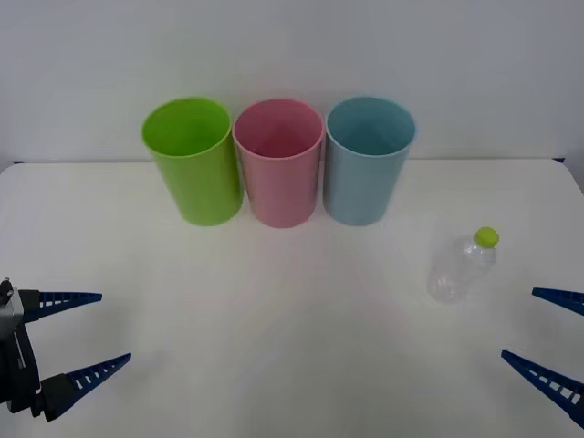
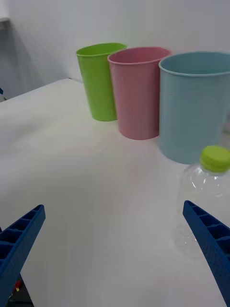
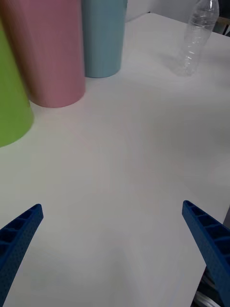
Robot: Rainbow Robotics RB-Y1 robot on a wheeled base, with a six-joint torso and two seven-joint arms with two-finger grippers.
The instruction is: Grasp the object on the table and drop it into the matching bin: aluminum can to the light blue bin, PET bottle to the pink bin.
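Both of my grippers are released at the near edge, the bottle ungrasped.

The small clear, crinkled plastic bottle (image 1: 463,267) with its yellow-green screw cap (image 1: 486,237) stands upright on the flat white surface (image 1: 274,310), to the right, nearer to me than the bins and apart from them. At the far side three tall round plastic bins stand in a row, close beside one another: a lime green bin (image 1: 193,161) on the left, the pink bin (image 1: 279,163) in the middle, the light blue bin (image 1: 367,161) on the right. My right gripper (image 1: 546,338) hangs near the bottle with fingers spread wide, not touching it. My left gripper (image 1: 84,334) sits near left, fingers equally apart.
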